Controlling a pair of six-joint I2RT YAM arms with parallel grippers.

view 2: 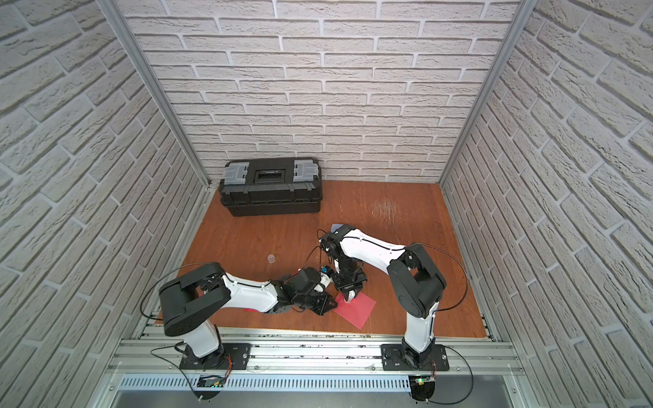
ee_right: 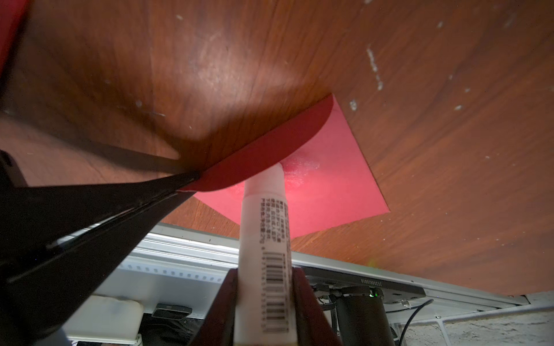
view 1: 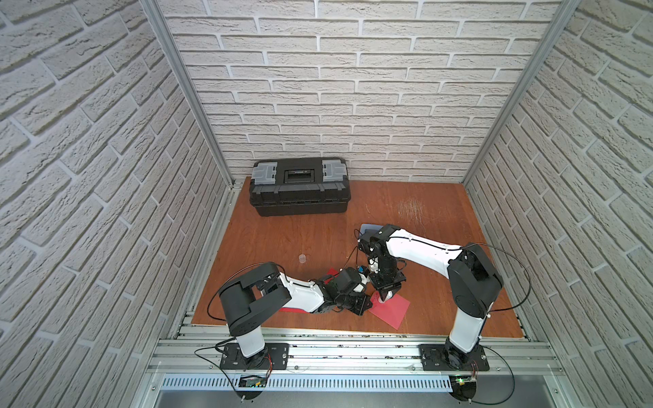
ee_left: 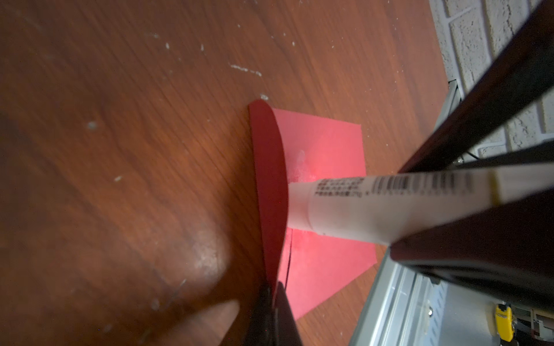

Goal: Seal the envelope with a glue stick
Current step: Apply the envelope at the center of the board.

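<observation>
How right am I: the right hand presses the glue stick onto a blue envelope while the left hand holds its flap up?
The envelope is red, not blue, as the right wrist view shows; the rest is right.

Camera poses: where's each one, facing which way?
Top views: high in front, looking down at the table; left arm and right arm show.
Left wrist: on left arm, low, facing along left claw, tips showing, pinching the flap.
Right wrist: on right arm, facing down the glue stick in the right claw.
Wrist views share: stick reaching behind raised flap, over envelope.
</observation>
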